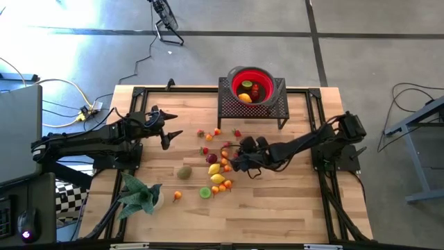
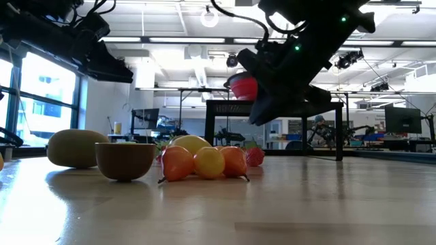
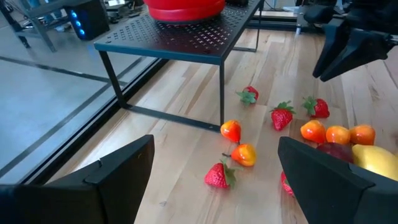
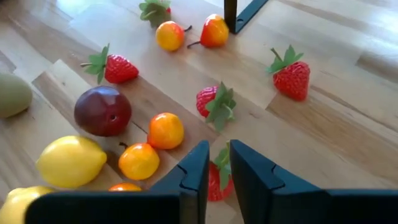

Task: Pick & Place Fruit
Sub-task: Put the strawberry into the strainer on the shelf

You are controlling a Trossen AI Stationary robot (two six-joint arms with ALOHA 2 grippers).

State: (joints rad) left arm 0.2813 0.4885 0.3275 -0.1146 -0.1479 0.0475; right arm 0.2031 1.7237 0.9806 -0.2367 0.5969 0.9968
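The right gripper's [image 4: 214, 168] fingers stand narrowly apart, just over a strawberry [image 4: 217, 180] that shows in the slim gap between them; they merely hang above it, empty. In the high view this right gripper [image 1: 234, 162] sits low over the middle of the wooden table [image 1: 277, 208], at the edge of the scattered fruit [image 1: 217, 169]. Around it in the right wrist view lie a dark-red plum [image 4: 102, 111], a yellow lemon [image 4: 69, 161], five small orange fruits, and more strawberries [image 4: 291, 76]. A brown kiwi [image 1: 184, 172] rests apart toward the left, and a halved kiwi [image 1: 205, 192] and a stray orange [image 1: 177, 196] fruit lie nearer the front edge, close to the green leafy plant [image 1: 139, 195]. A few fruits already sit in the red bowl [image 1: 251, 78] on the black perforated stand [image 1: 236, 104] at the far side. The left gripper [image 1: 170, 127] waits over the table's left part, its fingers [image 3: 106, 180] spread wide and empty.
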